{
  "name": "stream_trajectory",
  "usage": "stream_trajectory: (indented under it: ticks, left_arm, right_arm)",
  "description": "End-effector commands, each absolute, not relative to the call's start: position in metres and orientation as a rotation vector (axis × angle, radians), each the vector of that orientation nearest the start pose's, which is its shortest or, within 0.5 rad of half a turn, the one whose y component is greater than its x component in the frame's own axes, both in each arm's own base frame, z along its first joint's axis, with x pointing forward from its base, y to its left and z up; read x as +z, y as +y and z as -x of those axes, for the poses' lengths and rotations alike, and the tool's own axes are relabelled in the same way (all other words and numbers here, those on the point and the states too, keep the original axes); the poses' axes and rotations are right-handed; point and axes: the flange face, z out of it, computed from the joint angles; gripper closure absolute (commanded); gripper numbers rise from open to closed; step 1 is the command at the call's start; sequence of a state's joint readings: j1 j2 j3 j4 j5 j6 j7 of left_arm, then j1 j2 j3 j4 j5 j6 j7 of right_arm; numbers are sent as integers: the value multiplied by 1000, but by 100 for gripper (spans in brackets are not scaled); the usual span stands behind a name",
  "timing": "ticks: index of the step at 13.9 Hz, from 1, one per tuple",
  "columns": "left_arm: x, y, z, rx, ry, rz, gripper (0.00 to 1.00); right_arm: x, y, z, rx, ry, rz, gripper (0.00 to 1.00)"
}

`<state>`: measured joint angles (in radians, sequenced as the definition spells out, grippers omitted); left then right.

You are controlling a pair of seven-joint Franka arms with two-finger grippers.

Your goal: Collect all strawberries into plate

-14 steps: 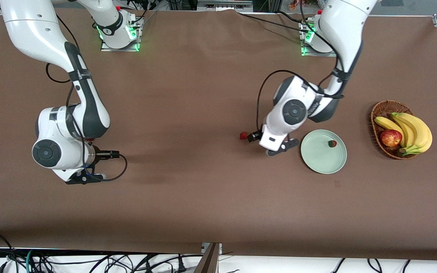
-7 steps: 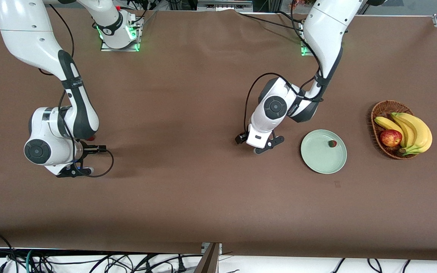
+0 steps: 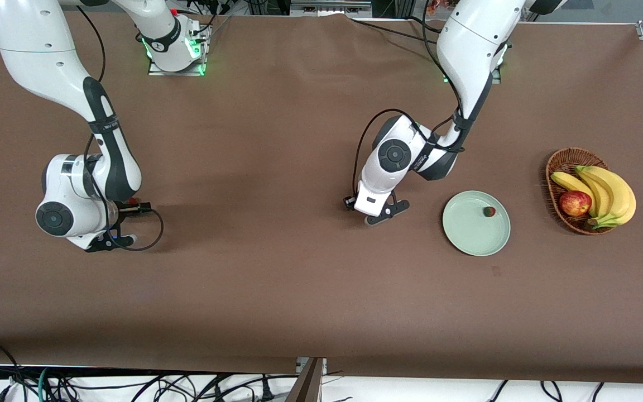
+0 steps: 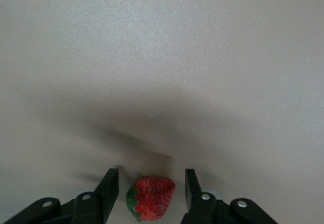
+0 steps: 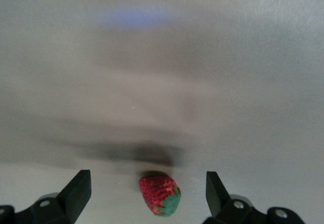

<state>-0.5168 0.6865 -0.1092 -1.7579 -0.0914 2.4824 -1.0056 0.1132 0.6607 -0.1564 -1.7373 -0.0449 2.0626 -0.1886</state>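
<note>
One small red strawberry (image 3: 489,211) with a dark green top is already sitting in the round pale mint-green plate (image 3: 469,240), about halfway between the centre and the rim, toward the left arm's end of the table; too tiny there to tell which way it points. A second red strawberry (image 4: 151,197) lies on the brown table (image 3: 277,290) toward the right arm's end from the plate, between the fingers of the left gripper (image 4: 151,189); in the left wrist view its long axis runs slanted, the leafy green cap at the end next to one black finger (image 4: 107,186); the fingers stand just beside it with a thin gap on each side, so not clamped on it. The third red strawberry (image 5: 160,194) is well away from the plate, at the right arm's end of the table, lying between the wide-apart fingers of the right gripper (image 5: 147,186), touching neither; its long axis is tilted too, green cap at one end, red tip at the other. On the plate's left-arm side sits a brown wicker basket (image 3: 561,162) with yellow bananas (image 3: 606,190) and a red apple (image 3: 575,202).
</note>
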Motion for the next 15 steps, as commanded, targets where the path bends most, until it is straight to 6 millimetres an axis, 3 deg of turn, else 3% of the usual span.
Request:
stream_trajectory:
  ticks: [1,3,4,5,7,10,11,15]
  left_arm:
    - [182,-389,-543,67,-756,3156,42]
    - [180,-389,-542,68,-752,3154,43]
    - [176,-388,-541,75,-749,3150,46]
    - [174,-387,-541,77,-751,3147,47]
    - [174,-387,-542,76,-749,3149,63]
    - [177,-388,-543,71,-738,3155,90]
    - [180,-384,-546,68,-744,3155,93]
    - [190,-378,-555,50,-764,3160,93]
  right_arm:
    - [185,-31,-616,544,-328,3168,0]
    - [183,-31,-613,537,-329,3169,0]
    - [182,-32,-611,542,-326,3169,5]
    - [183,-32,-611,540,-326,3169,19]
    - [182,-32,-611,542,-353,3161,50]
    - [182,-33,-611,546,-345,3159,84]
    - [182,-33,-611,548,-342,3158,90]
    - [192,-25,-620,499,-308,3158,96]
